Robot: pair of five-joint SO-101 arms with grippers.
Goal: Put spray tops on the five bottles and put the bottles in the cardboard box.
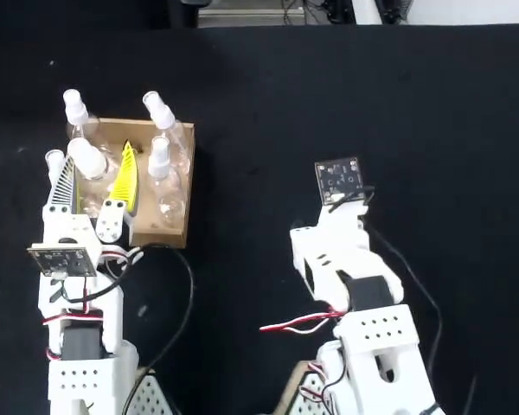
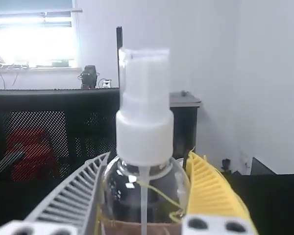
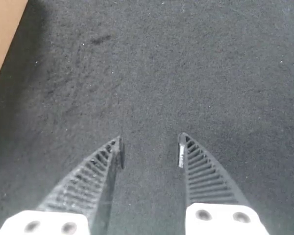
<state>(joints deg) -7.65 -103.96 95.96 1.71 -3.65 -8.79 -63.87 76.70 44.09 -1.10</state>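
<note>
1. Judging by the cardboard box (image 1: 177,220), little is left: one bottle (image 1: 90,164), spray top (image 2: 144,112) fitted, is at the box's near left side, not yet released.
2. Other capped bottles (image 1: 162,169) stand farther inside the box.
3. Left hand (image 1: 97,162) clamps that bottle; right hand (image 3: 149,147), well right of the box, gapes empty above the tabletop (image 1: 415,130).

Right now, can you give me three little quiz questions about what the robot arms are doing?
1. True or false: the right gripper is holding a bottle.
2. What is the left gripper closed on? A) a bottle wearing a spray top B) a loose cap C) nothing
3. Fill in: the gripped bottle is over a cardboard ____.

Key: 1 false, it is open over the black table. 2 A. 3 box.
</note>
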